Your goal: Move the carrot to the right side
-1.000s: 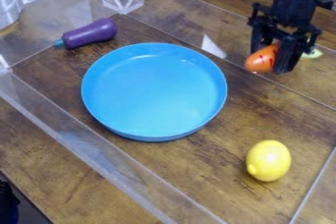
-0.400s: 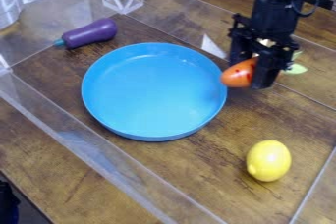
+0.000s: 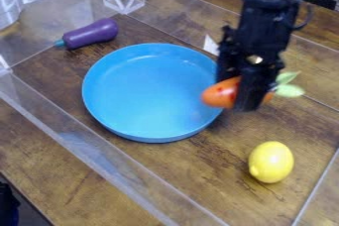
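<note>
Hand (image 3: 245, 89) gripping carrot (image 3: 220, 94), dark wooden table (image 3: 79, 141), clear barrier (image 3: 54, 101)

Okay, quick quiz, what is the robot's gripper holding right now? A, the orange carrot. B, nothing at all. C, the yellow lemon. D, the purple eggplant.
A: the gripper is shut on the carrot beside the blue plate's right rim, while the lemon and the eggplant lie on the table untouched.
</note>
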Motion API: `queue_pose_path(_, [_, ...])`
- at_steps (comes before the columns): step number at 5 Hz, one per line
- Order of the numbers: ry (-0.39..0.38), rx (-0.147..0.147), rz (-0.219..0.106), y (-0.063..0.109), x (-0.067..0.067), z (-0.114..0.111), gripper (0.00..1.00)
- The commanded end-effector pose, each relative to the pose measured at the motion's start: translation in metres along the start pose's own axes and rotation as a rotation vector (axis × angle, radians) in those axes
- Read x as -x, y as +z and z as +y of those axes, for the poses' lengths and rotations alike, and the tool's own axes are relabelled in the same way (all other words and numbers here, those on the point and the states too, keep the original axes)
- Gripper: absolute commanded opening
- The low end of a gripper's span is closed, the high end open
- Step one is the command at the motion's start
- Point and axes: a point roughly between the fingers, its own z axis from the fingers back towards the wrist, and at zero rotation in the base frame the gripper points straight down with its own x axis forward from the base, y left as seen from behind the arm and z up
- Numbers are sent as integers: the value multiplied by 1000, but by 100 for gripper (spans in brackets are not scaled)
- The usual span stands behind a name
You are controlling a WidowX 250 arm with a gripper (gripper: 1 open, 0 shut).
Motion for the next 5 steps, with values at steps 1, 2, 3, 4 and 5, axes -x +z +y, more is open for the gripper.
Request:
queue_pose_path(1, [0, -17, -80, 10, 17, 7, 0])
queue_pose_path(2, [1, -8, -82, -3, 17, -2, 0])
queue_pose_path(3, [10, 6, -85, -11, 14, -7, 0])
queue_pose_path(4, [-17, 15, -81, -16, 8, -11, 0])
queue_pose_path(5, [-47, 27, -81, -21, 3, -17, 0])
